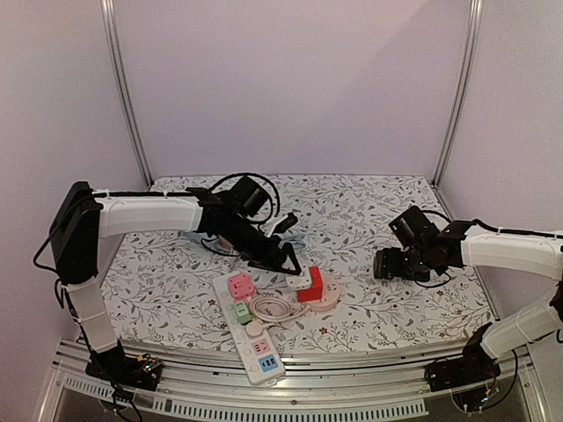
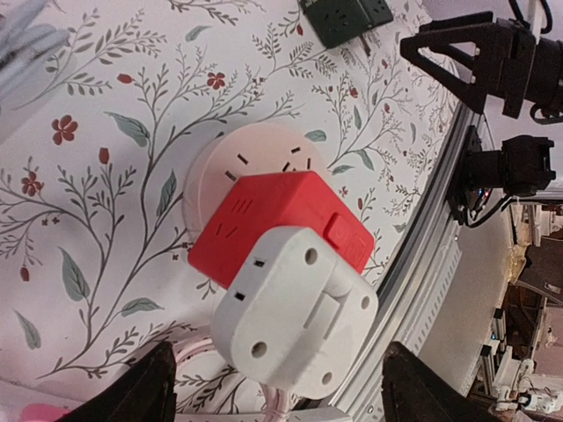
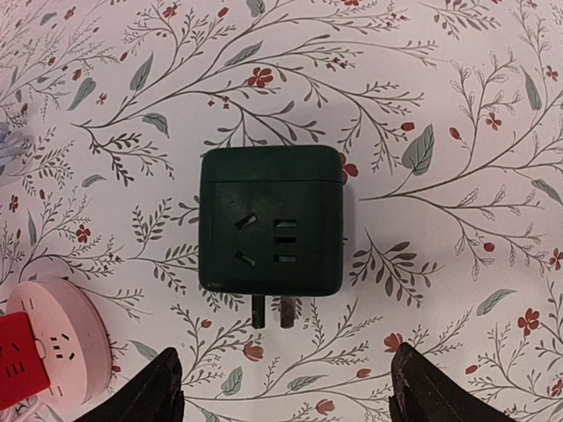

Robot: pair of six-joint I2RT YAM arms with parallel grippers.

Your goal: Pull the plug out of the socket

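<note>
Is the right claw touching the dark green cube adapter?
Apart. Right wrist view: bare floral cloth shows between the dark green cube adapter and both fingers of the open right claw.

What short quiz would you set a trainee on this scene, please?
1. True or false: the green cube adapter is plugged into a socket.
2. What sits directly on the pink round socket? A) the green cube adapter B) the red cube adapter C) nothing.
3. Is the left end effector open or shut?
Key: 1 false; 2 B; 3 open.
</note>
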